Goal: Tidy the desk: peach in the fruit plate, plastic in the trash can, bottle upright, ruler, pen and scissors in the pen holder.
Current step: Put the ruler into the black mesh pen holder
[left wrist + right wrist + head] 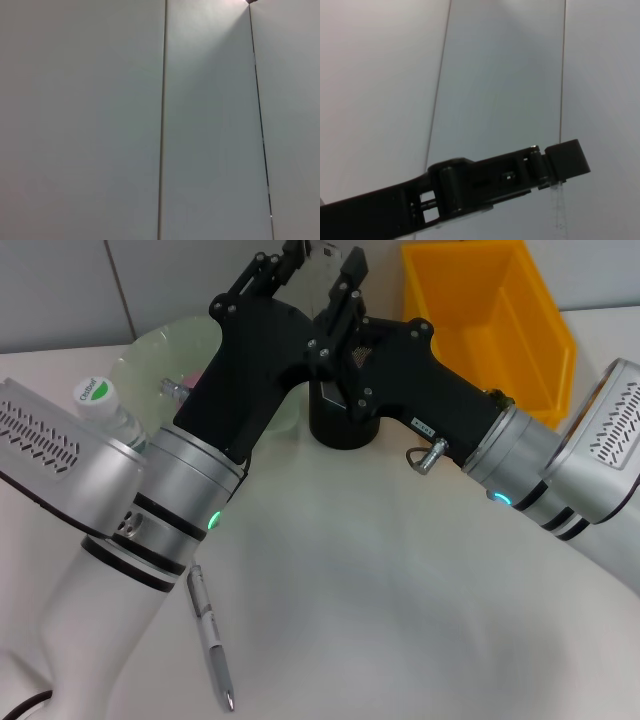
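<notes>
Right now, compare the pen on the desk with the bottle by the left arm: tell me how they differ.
The pen lies flat on the bare white desk, fully in view; the bottle stands upright, mostly hidden behind the left arm. The pen is slim and silvery; the bottle is clear with a white cap bearing a green mark. The pen is not yet in the black pen holder; the bottle already meets its goal. Both sit on the robot's left side.

White tabletop point(380, 580) spans the head view. Pale grey wall panels point(80, 120) stand behind it, divided by thin vertical seams point(162, 120); 2 seams appear in each wrist view, the wall otherwise plain and unmarked.
</notes>
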Controlling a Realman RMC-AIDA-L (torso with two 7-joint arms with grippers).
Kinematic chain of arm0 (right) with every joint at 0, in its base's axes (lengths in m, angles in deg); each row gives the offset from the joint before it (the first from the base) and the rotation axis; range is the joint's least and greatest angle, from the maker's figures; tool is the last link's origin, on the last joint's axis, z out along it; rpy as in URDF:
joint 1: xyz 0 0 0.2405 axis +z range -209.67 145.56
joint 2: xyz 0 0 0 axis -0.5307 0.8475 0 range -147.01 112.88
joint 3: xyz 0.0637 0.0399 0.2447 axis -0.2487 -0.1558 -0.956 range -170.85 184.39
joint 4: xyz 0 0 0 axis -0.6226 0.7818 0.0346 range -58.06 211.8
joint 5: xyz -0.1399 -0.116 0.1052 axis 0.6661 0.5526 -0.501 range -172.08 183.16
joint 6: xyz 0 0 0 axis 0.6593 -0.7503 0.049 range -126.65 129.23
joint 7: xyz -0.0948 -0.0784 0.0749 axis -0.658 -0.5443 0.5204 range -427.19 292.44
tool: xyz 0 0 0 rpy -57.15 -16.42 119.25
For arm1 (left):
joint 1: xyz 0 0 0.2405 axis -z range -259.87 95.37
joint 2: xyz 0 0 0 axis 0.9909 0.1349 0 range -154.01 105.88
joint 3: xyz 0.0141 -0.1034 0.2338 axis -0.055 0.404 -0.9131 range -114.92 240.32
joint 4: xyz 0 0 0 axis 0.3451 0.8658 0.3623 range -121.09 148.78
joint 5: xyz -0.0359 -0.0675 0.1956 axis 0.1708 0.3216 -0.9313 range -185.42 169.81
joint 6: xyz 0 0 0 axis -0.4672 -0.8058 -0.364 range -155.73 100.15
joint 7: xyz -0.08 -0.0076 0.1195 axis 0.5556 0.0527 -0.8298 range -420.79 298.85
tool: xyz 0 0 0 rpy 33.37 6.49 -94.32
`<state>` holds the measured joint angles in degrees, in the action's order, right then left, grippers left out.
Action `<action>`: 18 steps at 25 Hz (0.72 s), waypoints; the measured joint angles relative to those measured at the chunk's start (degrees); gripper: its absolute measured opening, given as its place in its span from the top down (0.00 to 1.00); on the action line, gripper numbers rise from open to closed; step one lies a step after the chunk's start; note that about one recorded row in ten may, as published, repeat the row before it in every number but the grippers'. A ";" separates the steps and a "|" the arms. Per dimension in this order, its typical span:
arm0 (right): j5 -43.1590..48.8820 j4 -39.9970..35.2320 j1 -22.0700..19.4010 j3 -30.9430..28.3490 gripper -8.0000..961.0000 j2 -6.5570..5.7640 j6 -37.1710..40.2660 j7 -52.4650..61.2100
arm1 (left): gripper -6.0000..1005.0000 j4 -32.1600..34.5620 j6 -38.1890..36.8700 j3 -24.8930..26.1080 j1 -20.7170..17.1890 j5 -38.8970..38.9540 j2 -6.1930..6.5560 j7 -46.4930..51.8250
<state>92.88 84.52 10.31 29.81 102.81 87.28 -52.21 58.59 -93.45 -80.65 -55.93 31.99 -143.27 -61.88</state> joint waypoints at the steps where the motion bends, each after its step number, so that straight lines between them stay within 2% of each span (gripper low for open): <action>1: 0.00 0.00 0.00 0.00 0.99 0.00 0.00 0.01 | 0.57 0.04 0.01 0.00 -0.06 -0.02 0.00 0.01; 3: 0.00 -0.01 -0.01 0.00 0.99 0.00 0.00 0.01 | 0.57 0.07 -0.01 0.00 -0.23 -0.05 0.01 0.04; 9: 0.02 -0.02 -0.12 -1.20 0.98 0.00 -0.01 -0.24 | 0.34 0.28 -0.61 0.08 -0.79 -0.35 0.03 0.92; 13: 0.03 -0.48 -0.15 -4.65 0.98 0.00 -0.52 -0.37 | 0.27 0.10 -2.06 0.31 -2.15 -1.28 0.27 4.63; 17: 0.03 -0.64 0.16 -7.38 0.99 0.00 -1.81 -0.39 | 0.27 0.07 -2.21 1.38 -4.41 -6.46 0.59 8.76; 18: 0.03 -0.71 0.81 -8.81 0.99 0.00 -3.47 -0.40 | 0.27 -0.01 -2.39 2.62 -6.08 -10.73 0.75 11.51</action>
<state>92.90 83.82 11.12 20.99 102.81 83.81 -52.61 58.57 -95.84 -78.03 -62.01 21.27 -142.52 -50.37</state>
